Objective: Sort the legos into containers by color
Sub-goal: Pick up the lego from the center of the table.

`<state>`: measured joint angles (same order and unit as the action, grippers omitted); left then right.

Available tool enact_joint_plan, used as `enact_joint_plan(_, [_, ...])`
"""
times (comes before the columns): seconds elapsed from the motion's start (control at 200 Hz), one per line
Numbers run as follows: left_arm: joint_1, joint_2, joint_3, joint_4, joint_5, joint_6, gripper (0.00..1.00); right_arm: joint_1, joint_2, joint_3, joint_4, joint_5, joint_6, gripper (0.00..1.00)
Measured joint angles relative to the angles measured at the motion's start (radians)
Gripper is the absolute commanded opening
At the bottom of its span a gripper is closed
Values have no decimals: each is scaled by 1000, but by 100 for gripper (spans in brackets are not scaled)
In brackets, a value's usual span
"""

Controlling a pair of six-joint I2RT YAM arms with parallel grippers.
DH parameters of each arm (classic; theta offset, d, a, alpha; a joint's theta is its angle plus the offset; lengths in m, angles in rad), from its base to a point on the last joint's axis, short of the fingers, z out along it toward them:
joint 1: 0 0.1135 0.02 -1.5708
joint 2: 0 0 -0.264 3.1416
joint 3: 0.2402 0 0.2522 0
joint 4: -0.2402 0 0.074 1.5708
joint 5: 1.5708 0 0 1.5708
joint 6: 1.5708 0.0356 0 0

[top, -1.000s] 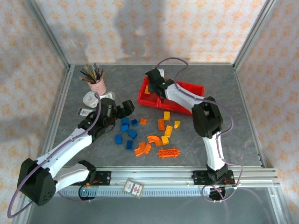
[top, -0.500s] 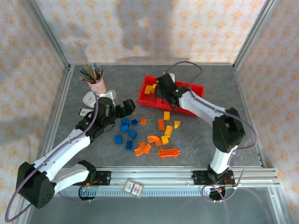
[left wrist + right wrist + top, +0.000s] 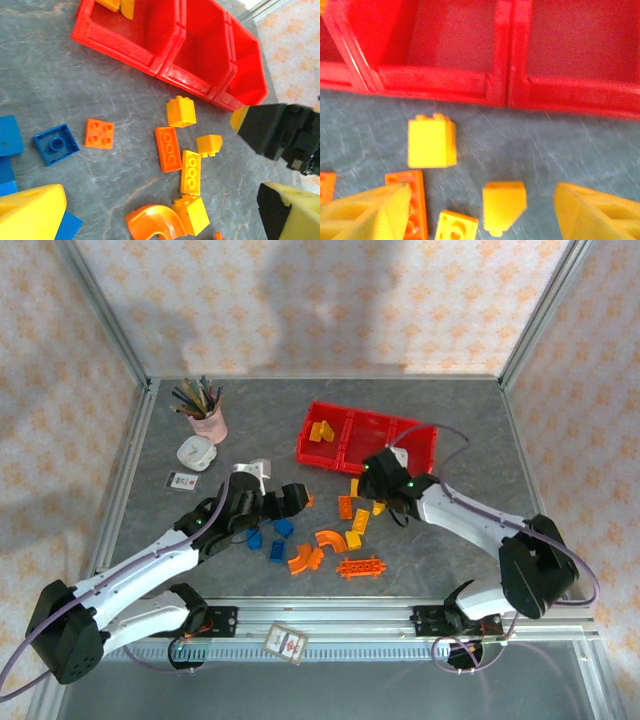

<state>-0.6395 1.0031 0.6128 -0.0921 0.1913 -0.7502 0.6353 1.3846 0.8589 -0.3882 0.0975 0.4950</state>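
Observation:
The red three-compartment tray (image 3: pixel 412 436) stands at the back; its left compartment holds yellow pieces (image 3: pixel 320 430). Loose legos lie in front of it: blue bricks (image 3: pixel 283 528), orange arches (image 3: pixel 325 539), the long studded orange piece (image 3: pixel 360 567) and yellow bricks (image 3: pixel 357 521). My left gripper (image 3: pixel 295 498) hangs open above the blue and orange bricks; in its wrist view an orange arch (image 3: pixel 150 222) lies below the open gripper (image 3: pixel 160 220). My right gripper (image 3: pixel 378 480) is open just in front of the tray (image 3: pixel 500 90), with a yellow sloped brick (image 3: pixel 503 204) on the table between its fingers (image 3: pixel 370 212).
A pink cup of pencils (image 3: pixel 207 420), a white object (image 3: pixel 195 453) and a small card (image 3: pixel 182 480) sit at the back left. Another card (image 3: pixel 285 643) lies on the near rail. Metal frame posts border the table.
My right gripper has drawn back from over the tray's left compartment to the yellow bricks in front of the tray. My left gripper has moved right, over the blue bricks.

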Motion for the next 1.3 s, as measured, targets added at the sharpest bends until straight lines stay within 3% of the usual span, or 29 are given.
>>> enact_joint_plan(0.22, [-26,14,-21,64,-2,-39,99,2,3,-100,49,-20,37,79])
enact_joint_plan(0.931, [-29,63,-21,83,-20,-61,99,2,174,-103,173,-11,29,43])
enact_joint_plan(1.301, [-29,59,-19,83,-23,-61,99,2,138,-97,158,-14,-8,36])
